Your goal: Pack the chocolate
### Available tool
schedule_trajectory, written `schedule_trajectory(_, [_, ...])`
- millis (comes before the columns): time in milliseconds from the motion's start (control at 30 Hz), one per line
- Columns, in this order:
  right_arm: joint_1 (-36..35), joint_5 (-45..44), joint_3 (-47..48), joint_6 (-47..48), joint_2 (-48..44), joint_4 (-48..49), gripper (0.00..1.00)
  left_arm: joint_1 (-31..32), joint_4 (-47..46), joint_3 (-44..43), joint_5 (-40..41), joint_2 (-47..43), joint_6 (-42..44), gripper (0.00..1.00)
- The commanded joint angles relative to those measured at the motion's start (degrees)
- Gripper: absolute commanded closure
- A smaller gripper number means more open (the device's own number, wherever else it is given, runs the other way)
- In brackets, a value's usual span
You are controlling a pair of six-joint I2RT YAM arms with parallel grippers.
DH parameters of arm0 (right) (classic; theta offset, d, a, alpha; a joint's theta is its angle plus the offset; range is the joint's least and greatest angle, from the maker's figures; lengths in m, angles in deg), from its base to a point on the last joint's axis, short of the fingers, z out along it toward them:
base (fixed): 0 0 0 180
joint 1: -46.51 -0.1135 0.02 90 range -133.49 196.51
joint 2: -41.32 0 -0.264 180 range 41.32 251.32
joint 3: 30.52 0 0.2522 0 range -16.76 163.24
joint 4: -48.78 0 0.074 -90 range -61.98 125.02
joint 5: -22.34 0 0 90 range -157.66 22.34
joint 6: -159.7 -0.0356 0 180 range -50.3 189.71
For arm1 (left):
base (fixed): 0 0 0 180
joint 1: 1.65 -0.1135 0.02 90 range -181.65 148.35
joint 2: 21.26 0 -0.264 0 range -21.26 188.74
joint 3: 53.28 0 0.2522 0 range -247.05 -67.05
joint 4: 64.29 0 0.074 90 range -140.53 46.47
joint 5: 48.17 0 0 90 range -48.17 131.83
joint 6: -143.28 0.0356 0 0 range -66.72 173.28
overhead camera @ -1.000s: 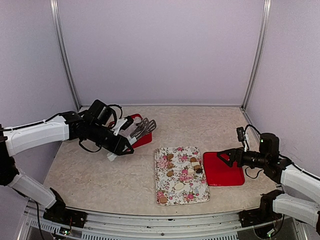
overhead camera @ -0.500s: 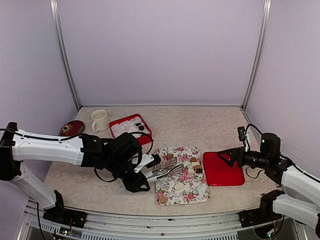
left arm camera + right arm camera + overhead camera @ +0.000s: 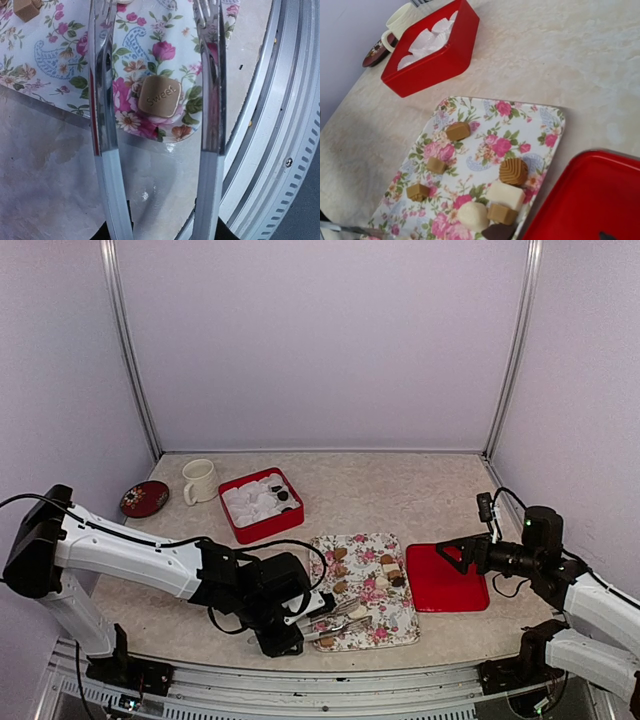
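Observation:
The chocolate pieces, tan, cream-white and dark, lie on the floral tray (image 3: 368, 543), with a cluster (image 3: 506, 200) near its right edge. My left gripper (image 3: 294, 643) is at the tray's near-left corner. In the left wrist view the two forked ends of its metal tongs straddle a tan square piece stamped "Sweet" (image 3: 160, 96) without touching it; the left gripper (image 3: 156, 15) holds the tongs. The red box (image 3: 262, 505) with white liners stands behind the tray. My right gripper (image 3: 452, 556) is open and empty over the red lid (image 3: 450, 585).
A cream mug (image 3: 200, 480) and a small dark red round dish (image 3: 144, 498) sit at the back left. The table's metal front rail (image 3: 280, 125) runs right beside the left gripper. The lid lies just right of the tray.
My left arm swung from over the red box down to the tray's near-left corner, uncovering box and mug. Its tongs now straddle the tan piece. The right arm has not moved.

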Motion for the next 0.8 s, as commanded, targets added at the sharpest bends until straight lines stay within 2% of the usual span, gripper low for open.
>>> schedule_trajectory(0, [0.72, 0.02, -0.73, 0.41, -0.93, -0.62, 0.0, 0.32, -0.36, -1.44, 3.49, 0.17, 0.29, 0.59])
schedule_trajectory(167, [0.77, -0.07, -0.79, 0.43, -0.94, -0.54, 0.0, 0.24, 0.03, -2.3, 5.92, 0.59, 0.56, 0.59])
schedule_trajectory(533, [0.73, 0.02, -0.85, 0.27, -0.23, 0.15, 0.0, 0.28, 0.69, -4.07, 5.83, 4.53, 2.47, 0.59])
schedule_trajectory(767, [0.69, 0.02, -0.78, 0.41, 0.16, 0.28, 0.0, 0.0, 0.45, -4.59, 6.4, 5.28, 3.51, 0.68])
